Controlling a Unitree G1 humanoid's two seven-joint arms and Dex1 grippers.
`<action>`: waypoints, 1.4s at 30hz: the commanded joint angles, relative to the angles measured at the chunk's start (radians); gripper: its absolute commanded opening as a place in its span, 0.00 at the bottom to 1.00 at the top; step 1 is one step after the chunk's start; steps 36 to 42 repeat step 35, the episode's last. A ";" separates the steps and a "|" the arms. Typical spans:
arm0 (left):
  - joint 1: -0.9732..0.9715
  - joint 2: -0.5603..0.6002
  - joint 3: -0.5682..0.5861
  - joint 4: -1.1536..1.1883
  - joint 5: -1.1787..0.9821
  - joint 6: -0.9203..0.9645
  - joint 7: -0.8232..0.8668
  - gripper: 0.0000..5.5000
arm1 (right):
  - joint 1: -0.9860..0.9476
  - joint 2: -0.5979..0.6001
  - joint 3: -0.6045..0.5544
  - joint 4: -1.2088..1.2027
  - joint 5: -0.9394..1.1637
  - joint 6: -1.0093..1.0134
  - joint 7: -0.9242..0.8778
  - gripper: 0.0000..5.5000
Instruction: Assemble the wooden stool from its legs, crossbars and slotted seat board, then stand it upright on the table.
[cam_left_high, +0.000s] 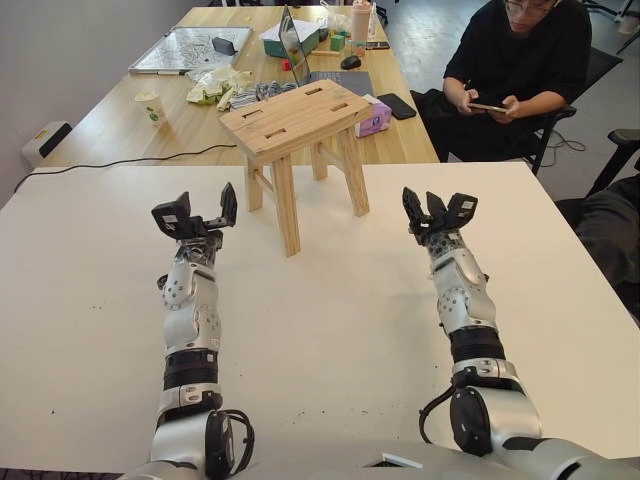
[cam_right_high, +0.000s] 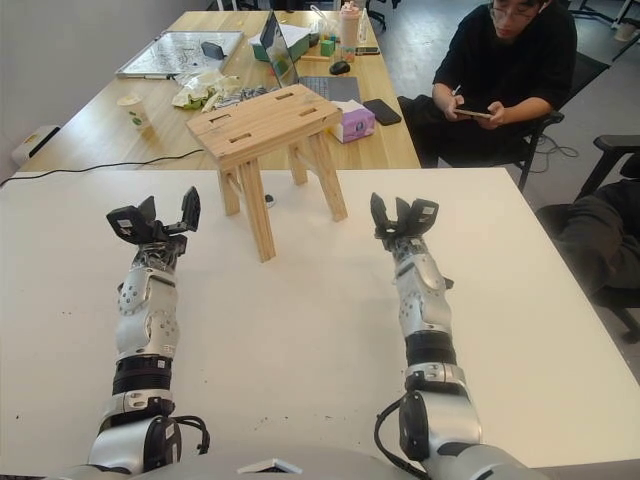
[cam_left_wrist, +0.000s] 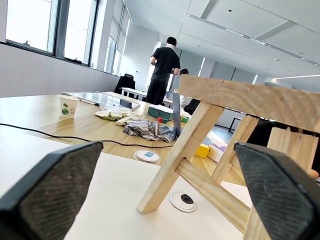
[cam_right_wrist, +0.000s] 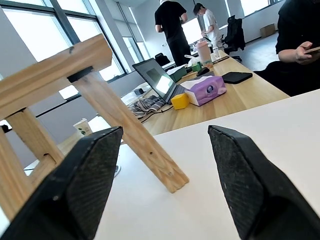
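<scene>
Stool (cam_left_high: 300, 125) upright near white table (cam_left_high: 330, 330) far edge, L gripper (cam_left_high: 200, 208) & R gripper (cam_left_high: 438, 208) either side, not touching it, jaws apart

The upright pale wooden four-legged stool (cam_left_high: 300, 115) blocks the far middle of the flat white table (cam_left_high: 330, 330), with open tabletop either side and in front.

Both arms stretched forward, forearms roughly parallel, wrists straight. Left tool (cam_left_high: 200, 208) left of stool (cam_left_high: 298, 118), near its front leg, not touching, fingers spread wide. Right tool (cam_left_high: 437, 212) right of stool, farther off, fingers parted. Both tools point past stool's sides
</scene>
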 joint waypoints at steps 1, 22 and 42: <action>0.000 0.012 0.004 -0.007 0.014 -0.007 0.013 0.88 | 0.015 0.018 0.009 -0.024 0.014 0.009 0.011 0.57; -0.026 0.064 -0.053 -0.043 0.063 0.242 0.039 0.88 | 0.060 0.027 0.027 -0.047 -0.020 -0.025 -0.009 0.57; -0.039 0.069 -0.051 -0.026 0.080 0.227 0.043 0.88 | 0.068 0.043 0.031 -0.049 -0.026 -0.026 -0.005 0.57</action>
